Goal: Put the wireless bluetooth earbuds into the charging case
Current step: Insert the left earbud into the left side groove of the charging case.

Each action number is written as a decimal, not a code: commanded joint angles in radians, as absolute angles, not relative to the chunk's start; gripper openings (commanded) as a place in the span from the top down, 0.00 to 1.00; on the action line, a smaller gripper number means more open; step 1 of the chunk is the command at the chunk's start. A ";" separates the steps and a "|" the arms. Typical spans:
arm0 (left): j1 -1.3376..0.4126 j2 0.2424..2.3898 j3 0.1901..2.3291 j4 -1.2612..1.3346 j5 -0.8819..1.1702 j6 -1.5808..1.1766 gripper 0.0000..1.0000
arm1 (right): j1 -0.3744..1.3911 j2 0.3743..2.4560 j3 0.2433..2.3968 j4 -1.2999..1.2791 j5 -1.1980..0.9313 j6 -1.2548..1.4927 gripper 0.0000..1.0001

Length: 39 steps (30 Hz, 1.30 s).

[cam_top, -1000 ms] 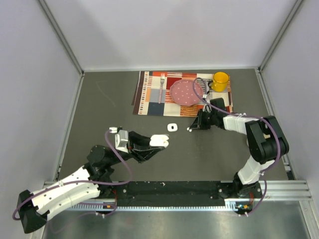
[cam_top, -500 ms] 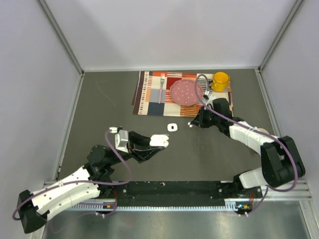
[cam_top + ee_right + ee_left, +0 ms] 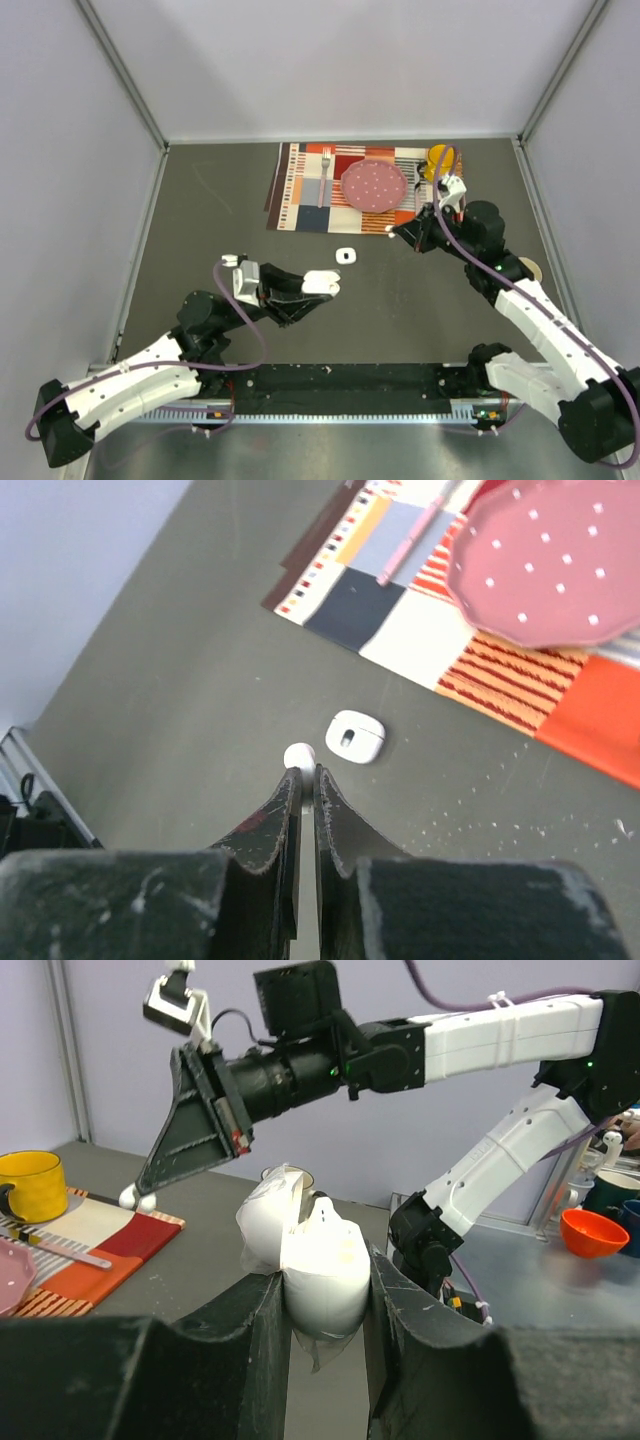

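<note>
1. Where it reaches out from the near-left corner, the left arm (image 3: 150,368) is held high over the table (image 3: 200,230). Its forearm angles toward the middle and the left gripper (image 3: 322,285) points right.
2. Grip, left: the fingers press on both sides of the charging case (image 3: 322,1278), a white pebble-shaped shell. The case is open, its two halves splayed apart, and sits in the gripper near the table's middle.
3. The right arm (image 3: 530,310) stretches from the near-right base on a long diagonal toward the far middle. The right gripper (image 3: 305,780) tilts down and leftward, just off the near right corner of the placemat (image 3: 300,200).
4. Grip, right: the fingers are drawn almost together, pinching one of the wireless bluetooth earbuds (image 3: 299,754). The bud is small, white and rounded, and pokes out past the fingertips.
5. Bud and case sit well apart, the bud farther back and to the right.
6. A white pebble-like piece (image 3: 346,256) lies flat on the table between the two grippers, dark slot upward, touching neither.
7. The patterned placemat lies at the far middle. It bears a pink dotted plate (image 3: 374,184), a fork (image 3: 325,178) left of the plate, and a yellow mug (image 3: 30,1182) at the far right corner.
</note>
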<state>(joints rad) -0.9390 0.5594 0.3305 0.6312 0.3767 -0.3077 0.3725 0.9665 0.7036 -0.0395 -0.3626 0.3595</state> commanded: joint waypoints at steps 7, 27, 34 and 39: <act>-0.942 0.568 0.310 0.719 0.414 -0.305 1.00 | 0.422 0.749 0.847 -0.086 -0.528 0.262 1.00; -0.943 0.638 0.344 0.759 0.486 -0.327 1.00 | 0.830 0.877 1.167 -0.346 -0.816 0.068 1.00; -0.942 0.663 0.364 0.770 0.554 -0.330 1.00 | 0.911 0.962 1.186 -0.357 -0.715 0.006 1.00; -0.942 0.672 0.371 0.770 0.578 -0.334 1.00 | 0.920 0.986 1.187 -0.357 -0.707 0.005 1.00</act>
<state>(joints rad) -0.9390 0.6685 0.3256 0.7036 0.5377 -0.3210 0.9009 0.9855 1.1355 -0.3695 -0.7254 0.0406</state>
